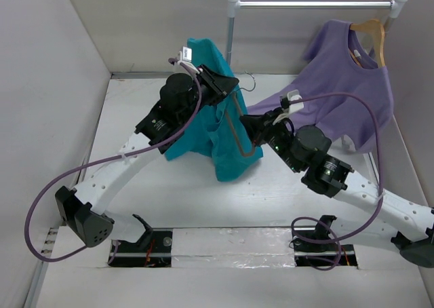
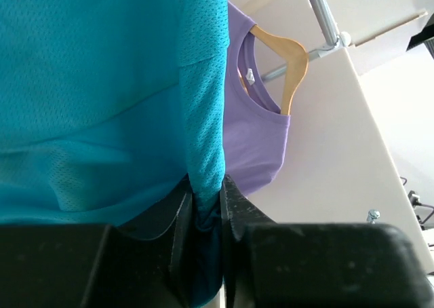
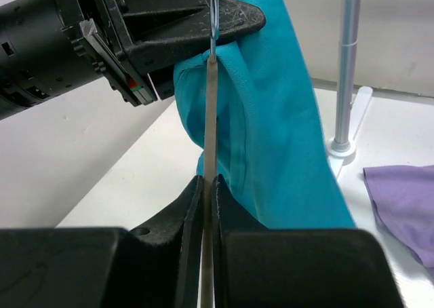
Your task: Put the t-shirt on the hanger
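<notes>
Our left gripper point(image 2: 205, 196) pinches the teal cloth t-shirt point(image 2: 88, 84) at the far end of the thin grey-brown hanger point(image 3: 209, 118) bar that our right gripper point(image 3: 207, 189) clamps.

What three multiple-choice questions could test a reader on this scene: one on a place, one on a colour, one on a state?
1. Where is the purple t-shirt?
A) folded on the table
B) on the wooden hanger at the rail
C) over an arm's base

2. What colour is the t-shirt gripped by the left end effector?
A) teal
B) red
C) white

3. How is the right end effector?
A) wide open
B) shut on purple cloth
C) shut on the thin hanger

Answers:
1 B: the wooden hanger sits in its collar and hooks onto the rail.
2 A: the left wrist view shows teal cloth between the jaws.
3 C: the right wrist view shows the hanger's bar pinched between the jaws.
</notes>
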Robot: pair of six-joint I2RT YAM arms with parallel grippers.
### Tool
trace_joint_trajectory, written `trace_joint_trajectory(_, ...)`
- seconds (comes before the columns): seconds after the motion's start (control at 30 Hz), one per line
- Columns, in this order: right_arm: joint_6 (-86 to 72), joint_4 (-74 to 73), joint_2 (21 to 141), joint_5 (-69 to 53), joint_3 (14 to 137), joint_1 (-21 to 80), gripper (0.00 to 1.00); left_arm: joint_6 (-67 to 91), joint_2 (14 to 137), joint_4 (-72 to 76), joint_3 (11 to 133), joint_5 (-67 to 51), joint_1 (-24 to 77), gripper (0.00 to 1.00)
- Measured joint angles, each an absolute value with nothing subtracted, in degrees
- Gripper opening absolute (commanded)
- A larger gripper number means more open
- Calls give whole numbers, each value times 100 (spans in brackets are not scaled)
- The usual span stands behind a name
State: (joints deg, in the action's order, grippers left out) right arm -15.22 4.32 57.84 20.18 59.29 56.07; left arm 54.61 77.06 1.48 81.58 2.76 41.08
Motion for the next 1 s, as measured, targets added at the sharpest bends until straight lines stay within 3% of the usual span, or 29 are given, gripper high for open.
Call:
trace_joint_trajectory(0.1,-1579,469,5758,1990,5931,5629,0,5426,7662,121,8158,290,4108,0)
trace_joint_trajectory(0.2,-1776,427,5704,1962,5924,5631,22,5437,7618,104,8147,281,4119,0)
trace_joint_trajectory(0.23,-1874,423,5675,1927,5916,5634,39,5452,7585,99,8132,274,4125,0)
trace_joint_trajectory(0.27,-1942,403,5625,1918,5900,5636,48,5448,7548,78,8114,259,4132,0)
trace_joint_trajectory(0.33,-2126,375,5413,1850,5808,5640,63,5461,7487,36,8097,244,4147,0)
trace_joint_trajectory(0.37,-2239,311,5247,1828,5732,5645,65,5492,7461,38,8097,217,4150,0)
trace_joint_trajectory(0.43,-2423,185,4869,1817,5557,5666,64,5566,7406,58,8097,134,4115,0)
trace_joint_trajectory(0.47,-2517,121,4659,1817,5457,5669,54,5636,7389,75,8097,40,4084,0)
trace_joint_trajectory(0.5,-2593,16,4462,1820,5365,5669,37,5701,7371,99,8097,-32,4051,0)
trace_joint_trajectory(0.53,-2700,-80,4248,1824,5260,5669,8,5780,7360,128,8097,-104,3997,0)
trace_joint_trajectory(0.57,-2794,-139,4027,1824,5135,5671,0,5846,7352,152,8097,-148,3959,0)
trace_joint_trajectory(0.7,-3280,-172,3367,1824,4475,5671,0,6104,7343,320,8097,-309,3879,0)
trace_joint_trajectory(0.8,-3505,-78,3505,1761,4121,5673,0,6241,7345,473,8114,-475,3876,0)
trace_joint_trajectory(0.9,-3623,215,4082,1647,3986,5730,21,6342,7404,528,8311,-633,3879,0)
trace_joint_trajectory(0.93,-3634,327,4322,1614,3983,5784,36,6368,7422,565,8392,-679,3879,0)
trace_joint_trajectory(1.0,-3618,622,4751,1555,3983,5870,48,6442,7432,672,8501,-744,3879,0)
